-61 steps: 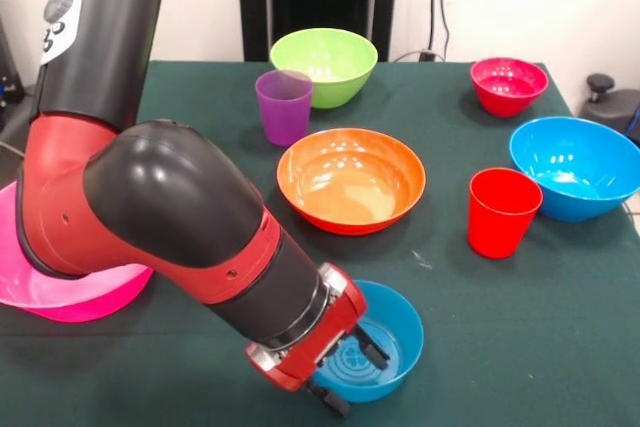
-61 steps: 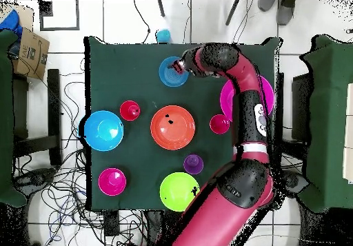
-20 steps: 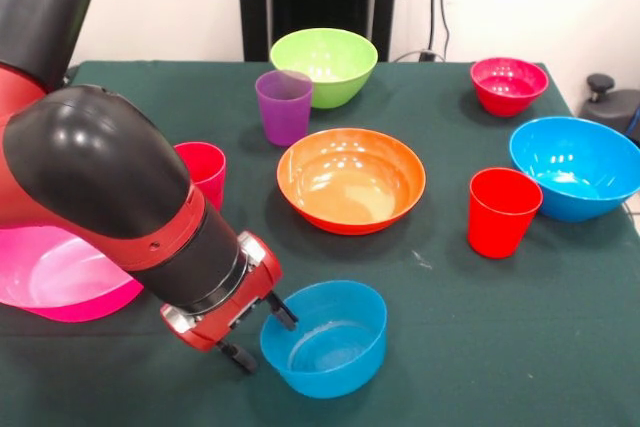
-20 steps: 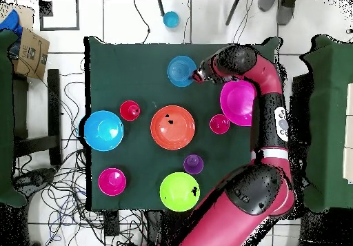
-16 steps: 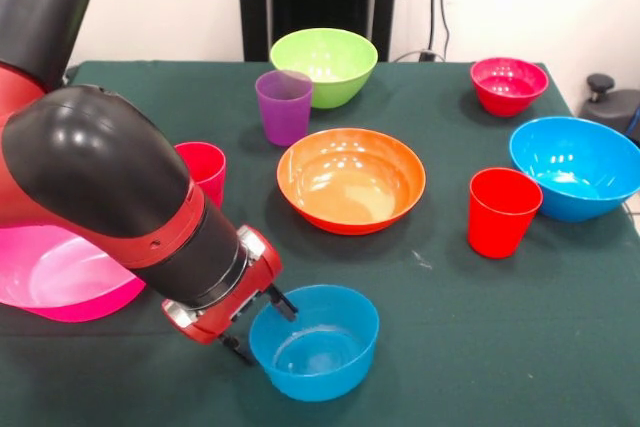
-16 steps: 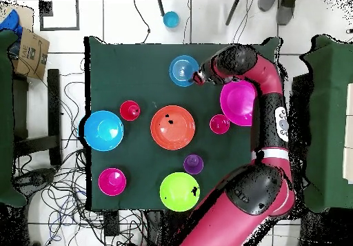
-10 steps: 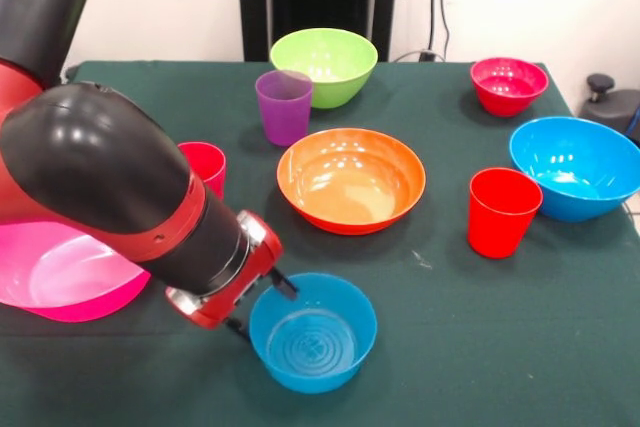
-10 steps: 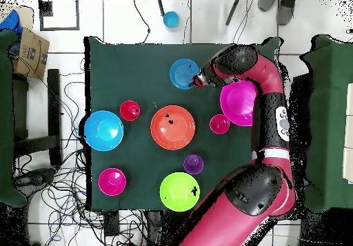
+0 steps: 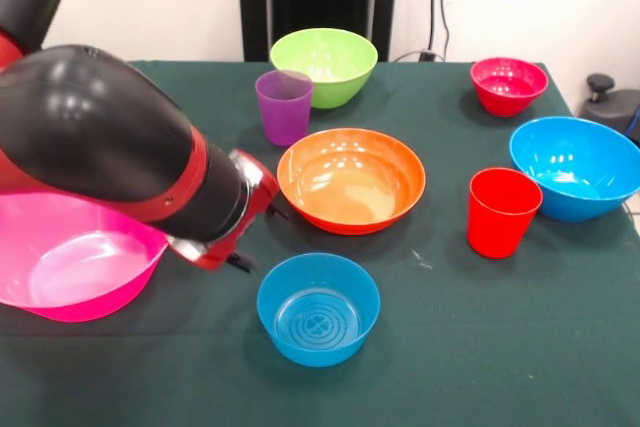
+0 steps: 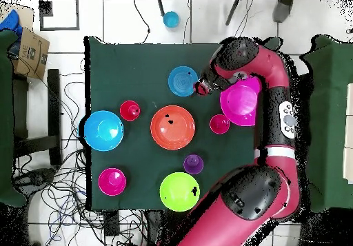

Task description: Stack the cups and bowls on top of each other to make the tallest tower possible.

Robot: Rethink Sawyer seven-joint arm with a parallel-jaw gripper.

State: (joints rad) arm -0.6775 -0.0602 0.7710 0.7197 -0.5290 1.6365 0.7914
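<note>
Bench (image 9: 520,367) with a dark green cloth carries loose plastic bowls and cups, none stacked. Red and black robot arm (image 9: 95,137) bulks over the bench's left side in the front view, partly covering the large glossy pink bowl (image 9: 60,277). Its gripper (image 9: 255,237) sits between the pink bowl and the wide orange bowl (image 9: 351,179), just beside the small blue bowl (image 9: 318,308) but apart from it and holding nothing; its fingers are spread wide.

Large blue bowl (image 9: 575,167) rests at the right edge. The orange bowl sits mid-bench, with the lime green bowl (image 9: 324,66) at the far side behind it. The small blue bowl stands upright and alone at the near side. Small red-magenta bowl (image 9: 509,85) lies at the far right. Smooth red cup (image 9: 503,212) stands upright between the orange and large blue bowls. Translucent purple cup (image 9: 284,106) stands just in front of the green bowl. In the overhead view a second red cup (image 10: 219,124) sits beside the pink bowl.
</note>
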